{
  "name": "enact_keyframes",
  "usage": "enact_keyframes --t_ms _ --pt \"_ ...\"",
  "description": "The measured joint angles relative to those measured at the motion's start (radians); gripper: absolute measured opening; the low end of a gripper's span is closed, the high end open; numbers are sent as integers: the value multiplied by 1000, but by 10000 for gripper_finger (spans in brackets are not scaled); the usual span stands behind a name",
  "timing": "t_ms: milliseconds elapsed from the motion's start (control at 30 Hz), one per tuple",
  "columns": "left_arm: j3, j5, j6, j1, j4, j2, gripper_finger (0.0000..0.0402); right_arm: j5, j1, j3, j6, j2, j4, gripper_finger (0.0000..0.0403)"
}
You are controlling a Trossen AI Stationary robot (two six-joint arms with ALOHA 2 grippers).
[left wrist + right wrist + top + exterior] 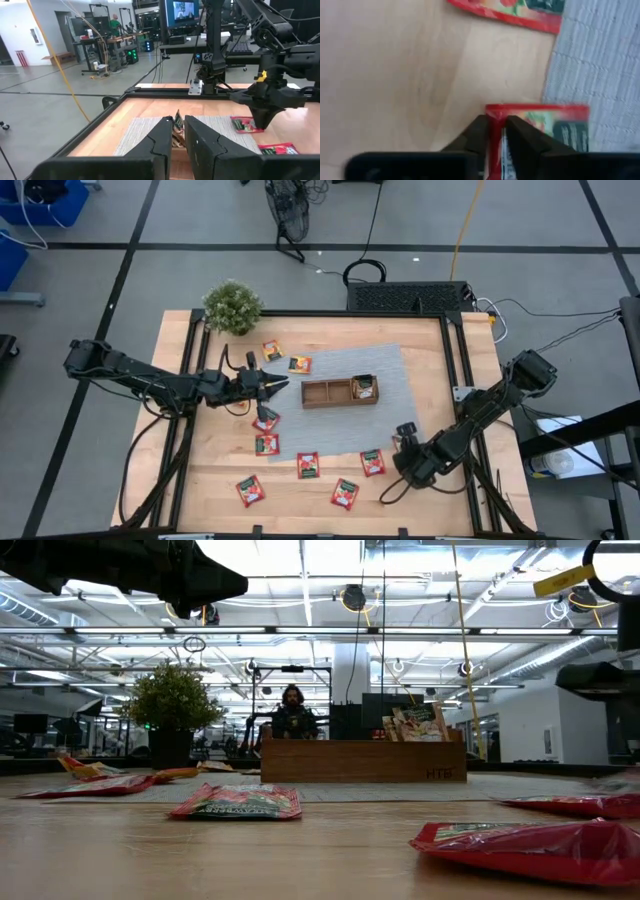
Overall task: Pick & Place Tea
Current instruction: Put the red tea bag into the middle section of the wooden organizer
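Left gripper point(277, 385), fingers slightly open and empty, is hanging just left of the tray point(340, 393), while right gripper point(496, 131) is closing on a red sachet point(555, 127) right of and below it: best squeeze squarely on the edge, then lift straight up.

I watch from straight overhead on the whole table point(215, 480), from tabletop level facing across to the wooden tray point(362, 761) at mid-frame, and from each wrist, the left looking over the grey mat point(145, 131), the right pressed close above wood.
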Motion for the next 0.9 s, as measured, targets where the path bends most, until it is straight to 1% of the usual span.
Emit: enact_keyframes --t_ms 67,167,300,467,533,633,700,767,900 --pt "0 0 0 0 0 0 58 1 0 0 -1 0 22 10" --pt "0 0 0 0 0 0 58 21 0 0 -5 0 47 6" --pt "0 0 0 0 0 0 58 62 0 14 -35 0 29 1" --pt "0 0 0 0 0 0 58 124 -2 92 -64 0 -93 0" --pt "0 0 0 0 0 0 58 131 -5 125 -12 -1 -140 0" --pt "0 0 0 0 0 0 58 78 -23 135 151 -10 -149 1" --pt "0 0 0 0 0 0 58 -3 -39 135 215 -10 -164 12" --pt "0 0 0 0 0 0 58 -75 -53 135 253 -10 -189 38" --pt "0 0 0 0 0 0 58 -133 -75 135 295 -10 -202 118"
